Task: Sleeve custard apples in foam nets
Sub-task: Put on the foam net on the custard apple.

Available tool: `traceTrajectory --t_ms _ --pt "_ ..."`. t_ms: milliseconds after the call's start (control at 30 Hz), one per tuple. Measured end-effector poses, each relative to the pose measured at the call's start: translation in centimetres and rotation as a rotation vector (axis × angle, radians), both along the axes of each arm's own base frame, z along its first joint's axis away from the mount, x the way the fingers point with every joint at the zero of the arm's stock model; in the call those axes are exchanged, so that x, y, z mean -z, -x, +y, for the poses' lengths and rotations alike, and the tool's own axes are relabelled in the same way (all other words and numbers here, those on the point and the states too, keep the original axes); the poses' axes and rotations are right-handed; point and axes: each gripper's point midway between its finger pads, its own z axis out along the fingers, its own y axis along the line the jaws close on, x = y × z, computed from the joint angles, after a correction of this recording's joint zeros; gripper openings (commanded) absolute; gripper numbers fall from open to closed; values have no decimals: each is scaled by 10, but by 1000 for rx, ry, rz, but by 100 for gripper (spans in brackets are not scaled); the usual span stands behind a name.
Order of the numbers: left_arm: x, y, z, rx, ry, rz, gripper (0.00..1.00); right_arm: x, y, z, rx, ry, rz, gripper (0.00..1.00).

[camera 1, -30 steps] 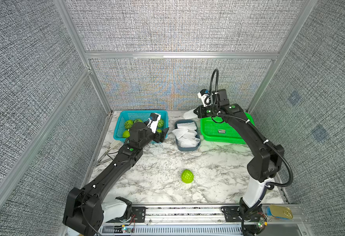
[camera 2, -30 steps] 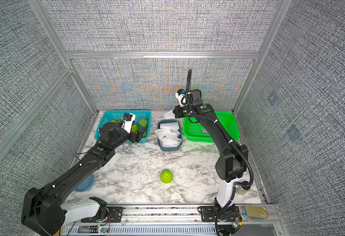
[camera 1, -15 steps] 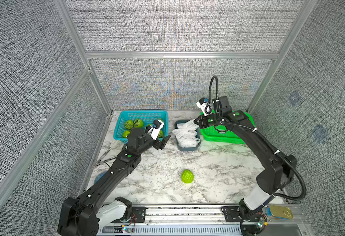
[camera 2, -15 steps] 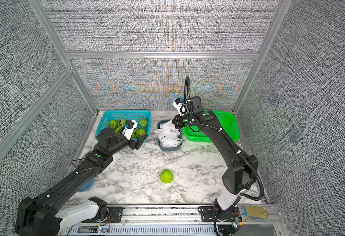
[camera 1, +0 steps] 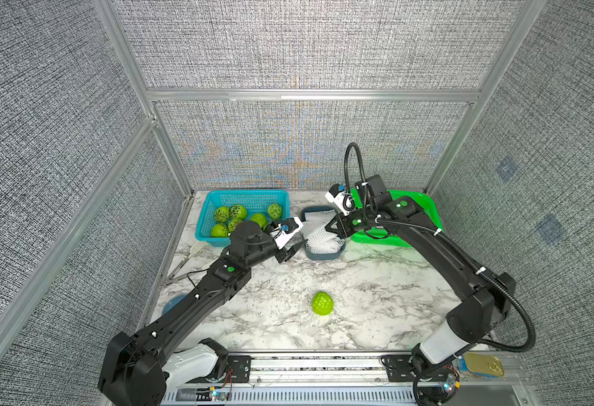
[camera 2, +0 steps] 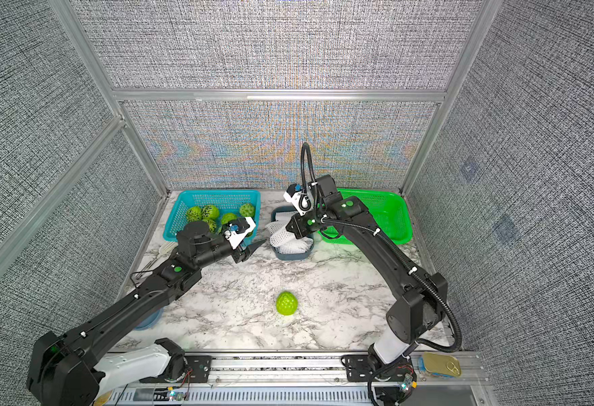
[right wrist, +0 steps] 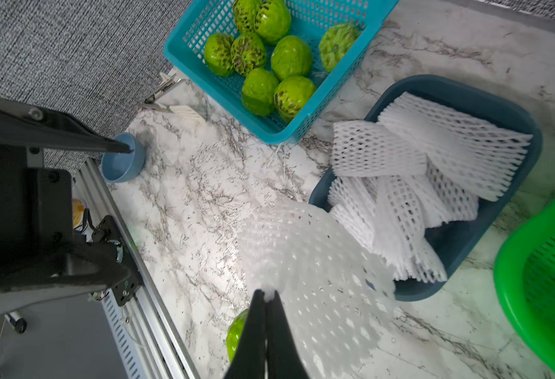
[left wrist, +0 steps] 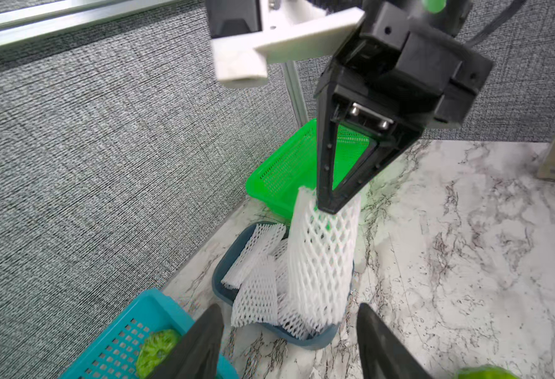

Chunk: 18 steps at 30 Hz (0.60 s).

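The right claw (left wrist: 330, 206) pinches the top edge of a foam net (left wrist: 322, 262), which hangs lengthwise down over the grey tub (camera 1: 323, 256). The left claw (camera 1: 294, 250), jaws apart and empty, faces it from just left. One custard apple (camera 1: 322, 303) lies nearer, alone on the marble bench (camera 1: 376, 298).

green custard apples (right wrist: 291, 57), white foam nets (right wrist: 378, 154)

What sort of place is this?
Probably a robotics lab test cell: grey fabric-panelled walls, two arms on a rail, marble-look tabletop with staged custard apples and foam nets.
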Motion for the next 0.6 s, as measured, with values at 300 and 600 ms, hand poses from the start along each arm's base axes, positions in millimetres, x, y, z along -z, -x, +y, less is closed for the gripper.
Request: traceTrajectory --t_ms 300,600 --pt "21 14 -14 68 -37 29 54 -1 17 1 -44 9 -4 0" --pt "31 15 -28 105 -38 84 47 -4 24 1 -71 8 -9 0"
